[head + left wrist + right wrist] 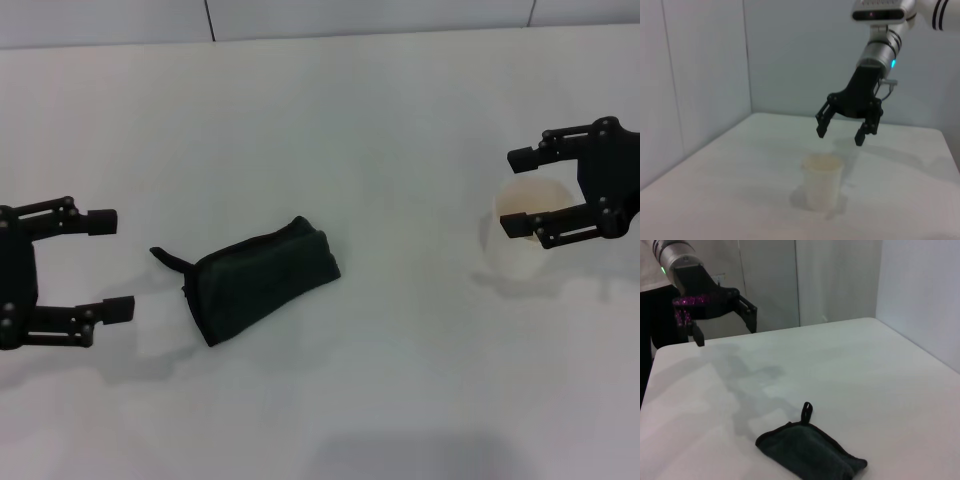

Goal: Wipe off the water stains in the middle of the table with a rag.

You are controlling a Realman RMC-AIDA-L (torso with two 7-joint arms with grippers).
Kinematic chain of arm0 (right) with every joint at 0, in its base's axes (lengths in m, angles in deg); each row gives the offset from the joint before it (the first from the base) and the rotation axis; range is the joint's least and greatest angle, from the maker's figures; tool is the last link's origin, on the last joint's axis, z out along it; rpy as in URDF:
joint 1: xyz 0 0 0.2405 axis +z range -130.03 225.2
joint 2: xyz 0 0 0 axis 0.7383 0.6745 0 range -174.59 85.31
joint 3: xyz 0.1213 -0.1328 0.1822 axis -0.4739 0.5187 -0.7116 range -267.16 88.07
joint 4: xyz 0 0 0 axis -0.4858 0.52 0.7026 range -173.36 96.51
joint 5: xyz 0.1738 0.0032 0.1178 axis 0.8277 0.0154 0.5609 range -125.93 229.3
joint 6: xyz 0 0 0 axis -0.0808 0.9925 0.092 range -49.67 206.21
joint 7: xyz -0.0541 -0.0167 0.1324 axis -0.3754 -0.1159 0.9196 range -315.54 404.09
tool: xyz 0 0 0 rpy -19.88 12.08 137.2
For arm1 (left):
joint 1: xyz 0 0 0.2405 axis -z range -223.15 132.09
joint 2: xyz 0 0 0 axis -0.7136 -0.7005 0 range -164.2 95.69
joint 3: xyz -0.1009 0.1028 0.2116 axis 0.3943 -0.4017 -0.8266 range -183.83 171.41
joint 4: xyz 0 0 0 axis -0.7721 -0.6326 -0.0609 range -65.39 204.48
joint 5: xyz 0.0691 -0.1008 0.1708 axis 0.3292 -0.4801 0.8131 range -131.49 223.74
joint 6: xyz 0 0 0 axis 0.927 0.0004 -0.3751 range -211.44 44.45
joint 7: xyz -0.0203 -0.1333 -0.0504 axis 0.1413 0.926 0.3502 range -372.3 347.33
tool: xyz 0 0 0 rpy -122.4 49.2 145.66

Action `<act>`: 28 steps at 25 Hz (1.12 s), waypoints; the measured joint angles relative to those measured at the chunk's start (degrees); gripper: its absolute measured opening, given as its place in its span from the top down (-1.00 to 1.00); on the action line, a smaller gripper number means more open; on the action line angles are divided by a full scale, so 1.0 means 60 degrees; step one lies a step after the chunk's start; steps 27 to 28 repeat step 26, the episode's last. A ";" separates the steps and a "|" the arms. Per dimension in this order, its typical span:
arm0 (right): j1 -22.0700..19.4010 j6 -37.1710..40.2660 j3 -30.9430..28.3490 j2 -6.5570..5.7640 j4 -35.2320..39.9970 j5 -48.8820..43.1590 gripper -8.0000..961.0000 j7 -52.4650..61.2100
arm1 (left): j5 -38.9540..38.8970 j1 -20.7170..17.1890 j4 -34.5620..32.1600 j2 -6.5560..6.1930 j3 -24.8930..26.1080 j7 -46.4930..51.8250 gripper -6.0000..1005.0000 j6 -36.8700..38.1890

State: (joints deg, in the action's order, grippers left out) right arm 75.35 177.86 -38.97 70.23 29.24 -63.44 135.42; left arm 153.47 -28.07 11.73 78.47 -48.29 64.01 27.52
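Left pincer [112, 263] nearest the head camera, spread wide, hovering just beside the rag [262, 279], not touching. Rag lies mid surface [330, 130], loop end toward that pincer. Right pincer [520, 193] spread too, above the paper cup [520, 240]. Left wrist view shows clear air between pincer and cup rim; head view doesn't. No stain visible.

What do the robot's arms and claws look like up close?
Each arm ends in a black two-fingered claw of jointed metal links: the left gripper and the right gripper. Above the claw the wrist is a silver ribbed cylinder with a small glowing light, cyan on the right arm, and the arm itself is white with black stripes.
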 joint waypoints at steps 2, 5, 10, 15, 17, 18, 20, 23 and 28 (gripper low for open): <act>0.0000 0.0023 0.0040 0.0000 0.0000 0.0000 -0.60 0.0009 | -0.0133 -0.0033 0.0165 -0.0078 0.0003 -0.0097 -0.77 0.0005; 0.0000 0.0068 0.0062 0.0000 -0.0004 -0.0001 -0.60 0.0029 | -0.0192 -0.0013 0.0357 -0.0147 0.0007 -0.0245 -0.77 0.0016; 0.0078 0.0087 0.0091 0.0025 -0.0100 -0.0025 -0.60 0.0044 | -0.0174 -0.0004 0.0407 -0.0160 -0.0003 -0.0319 -0.77 0.0014; 0.0189 0.0086 0.0096 0.0029 -0.0270 -0.0038 -0.60 0.0065 | -0.0108 0.0050 0.0408 -0.0134 -0.0063 -0.0323 -0.77 -0.0025; 0.0214 0.0076 0.0097 0.0030 -0.0315 -0.0072 -0.60 0.0072 | -0.0106 0.0062 0.0408 -0.0134 -0.0069 -0.0324 -0.77 -0.0032; 0.0217 0.0062 0.0097 0.0030 -0.0333 -0.0087 -0.60 0.0077 | -0.0105 0.0065 0.0408 -0.0133 -0.0073 -0.0325 -0.77 -0.0036; 0.0218 0.0037 0.0097 0.0031 -0.0361 -0.0099 -0.60 0.0077 | -0.0103 0.0068 0.0408 -0.0134 -0.0075 -0.0326 -0.77 -0.0044; 0.0221 0.0011 0.0096 0.0042 -0.0368 -0.0101 -0.60 0.0077 | -0.0091 0.0067 0.0408 -0.0135 -0.0077 -0.0328 -0.77 -0.0058; 0.0221 -0.0042 0.0097 0.0046 -0.0369 -0.0082 -0.60 0.0077 | -0.0024 0.0074 0.0408 -0.0126 -0.0076 -0.0328 -0.77 -0.0076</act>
